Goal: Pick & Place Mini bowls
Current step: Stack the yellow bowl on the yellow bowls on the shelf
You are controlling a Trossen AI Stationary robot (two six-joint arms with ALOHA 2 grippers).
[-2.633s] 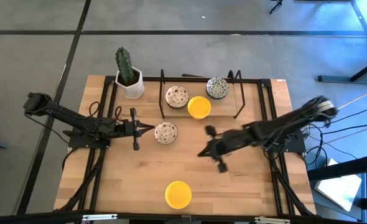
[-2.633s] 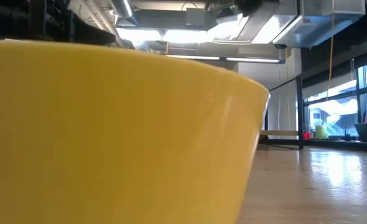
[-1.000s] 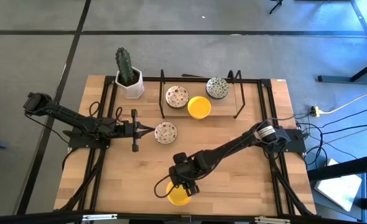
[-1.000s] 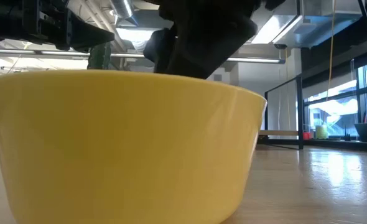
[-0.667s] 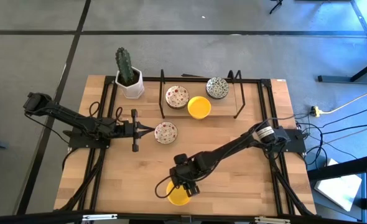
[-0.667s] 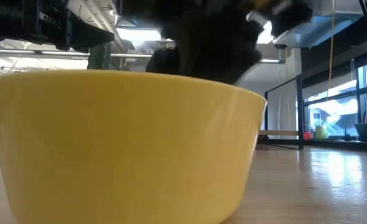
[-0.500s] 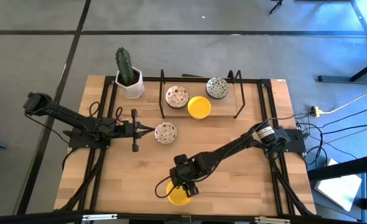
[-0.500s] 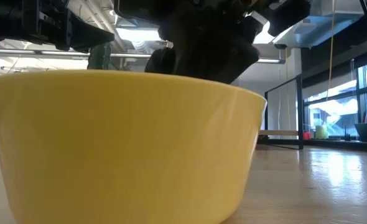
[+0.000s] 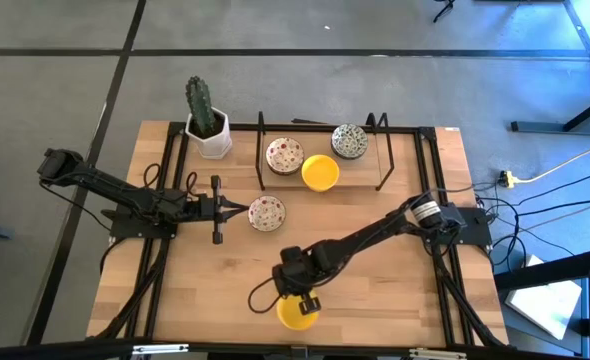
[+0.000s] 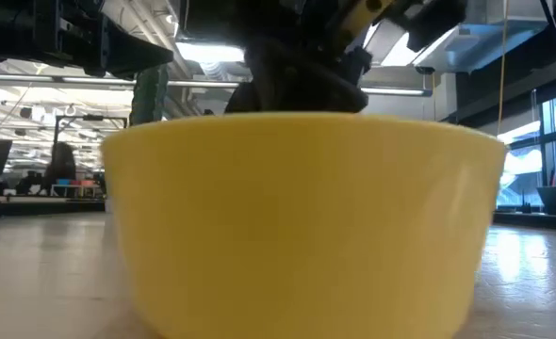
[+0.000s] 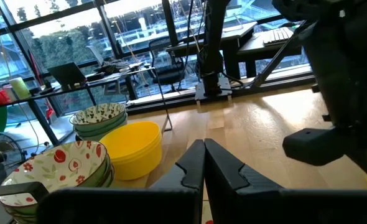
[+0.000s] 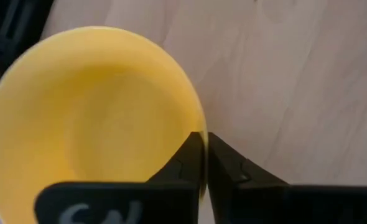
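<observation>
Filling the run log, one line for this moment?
right tool: shut on yellow bowl rim, near table edge | left tool: shut, beside speckled bowl | rack: three stacks of bowls

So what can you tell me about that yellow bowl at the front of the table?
The yellow bowl is small, round and shallow, plain bright yellow with a smooth glossy look and nothing inside it. It stands upright near the front edge of the wooden table, apart from the other bowls. The right gripper comes down over it, its dark fingers pinched shut on the rim, one inside, one outside. Its base still touches the table.
</observation>
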